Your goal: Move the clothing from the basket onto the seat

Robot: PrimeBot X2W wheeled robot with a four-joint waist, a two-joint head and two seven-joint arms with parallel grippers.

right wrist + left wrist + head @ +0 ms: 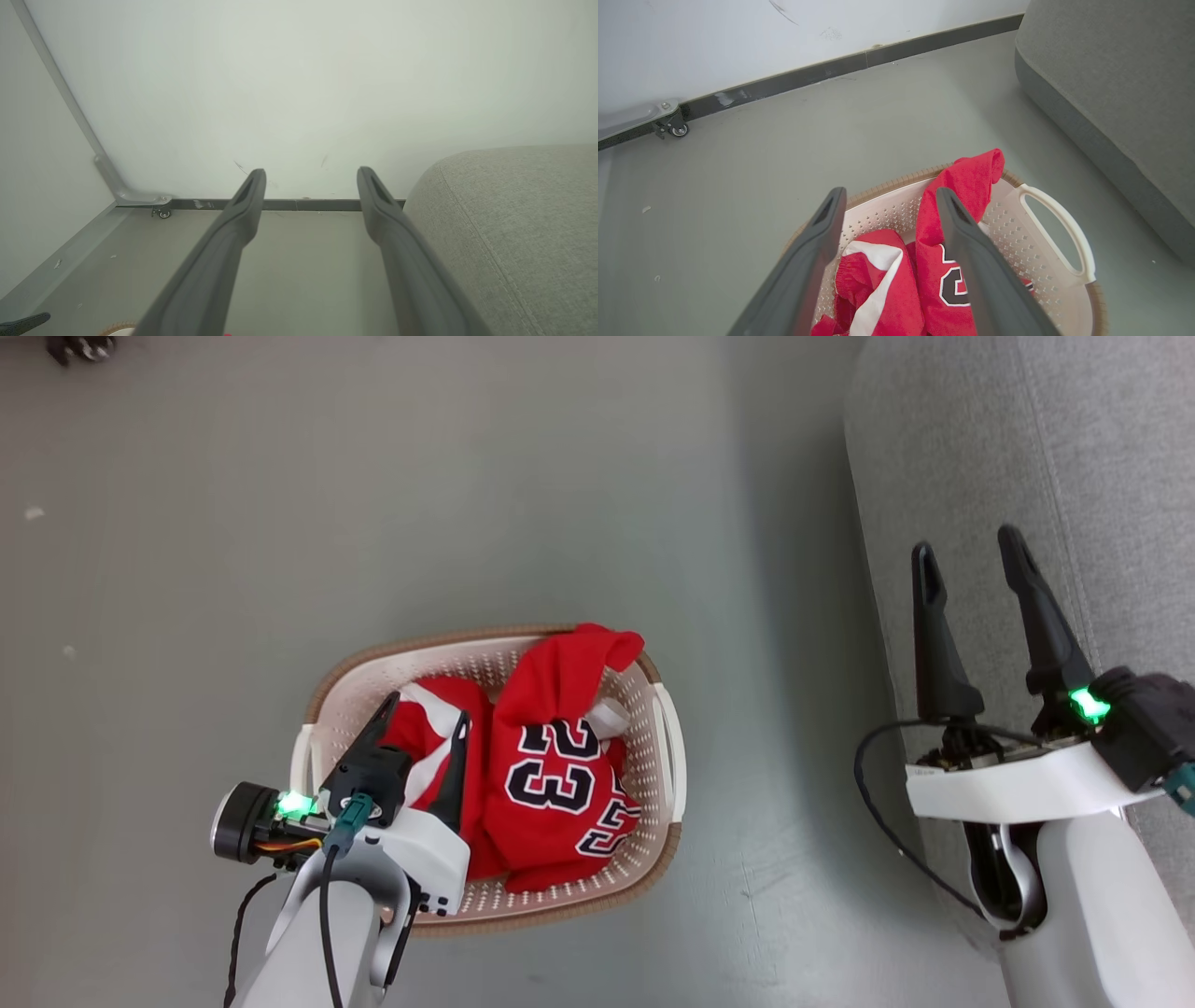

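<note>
Left fingers [453, 775] [969, 242], long, dark and tapering to blunt tips, are standing wide apart and gripping nothing. They are hanging over the left part of the basket [644, 747] [1008, 219], pointing down into it. Right fingers [938, 653] [240, 219] are likewise spreading wide and empty, and in the head view they are showing against the seat's [1074, 448] [1111, 70] [514, 224] left edge.

All the clothing is lying crumpled inside the basket. A soft red jersey [551, 686] [962, 182] with black, white-outlined 23s is filling the right half, one fold draping up over the far rim. To its left, a second red garment [429, 705] [878, 280] with a white panel is bunching up, partly under the left fingers.

The basket is sitting on the smooth grey floor [373, 476], to the left of the seat and apart from it. It is a rounded rectangle of cream plastic, its walls pierced with rows of small holes, a brown woven-looking band running round the rim, and a looped white handle [670, 737] [1064, 233] arching on its right side.

The seat is showing coarse grey woven fabric, rounded edges and a stitched seam. A pale wall [299, 93] with a dark baseboard [831, 70] is standing at the far side.
</note>
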